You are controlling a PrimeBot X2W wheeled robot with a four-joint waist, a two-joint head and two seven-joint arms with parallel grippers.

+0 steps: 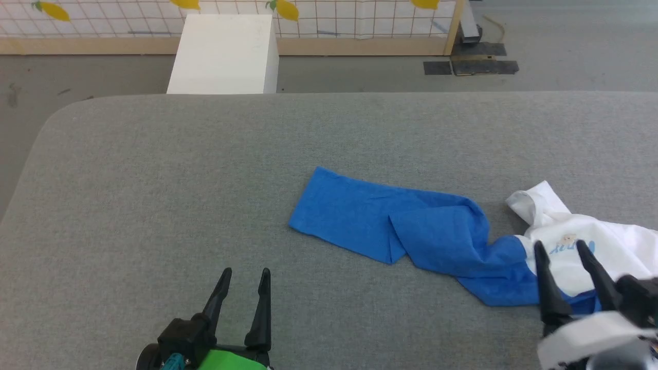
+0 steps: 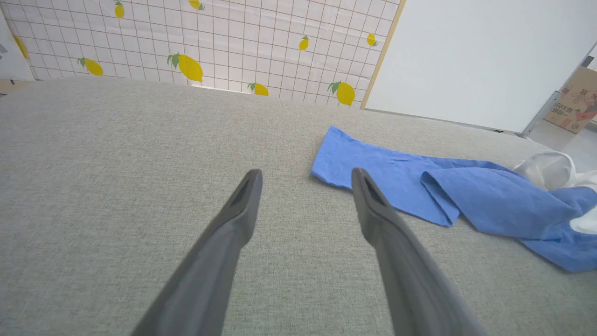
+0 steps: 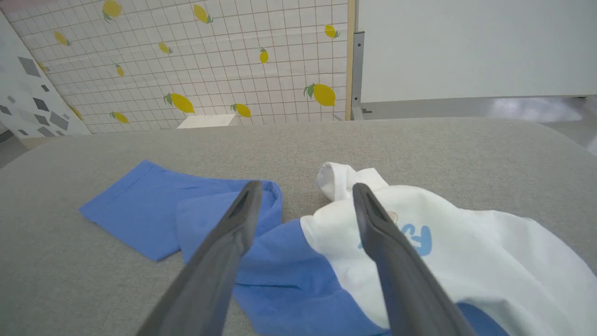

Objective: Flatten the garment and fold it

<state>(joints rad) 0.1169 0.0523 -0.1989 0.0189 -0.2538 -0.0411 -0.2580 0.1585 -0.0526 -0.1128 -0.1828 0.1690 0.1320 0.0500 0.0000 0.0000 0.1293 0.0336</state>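
The garment (image 1: 591, 241) lies crumpled at the right of the grey table (image 1: 154, 180), white body bunched, with small blue lettering on it. One blue sleeve (image 1: 390, 221) stretches left from it, creased and folded over itself. In the right wrist view the garment (image 3: 466, 252) lies under and beyond my fingers. The left wrist view has the sleeve (image 2: 419, 182) to the right of my fingers. My right gripper (image 1: 560, 245) hovers open over the seam between sleeve and white body, holding nothing. My left gripper (image 1: 245, 272) stands open near the front edge, well left of the sleeve's cuff.
A white box (image 1: 223, 54) stands on the floor beyond the table's far edge. A lemon-patterned grid screen (image 1: 329, 15) with a wooden frame runs behind it. The garment's right part runs off the head view's edge.
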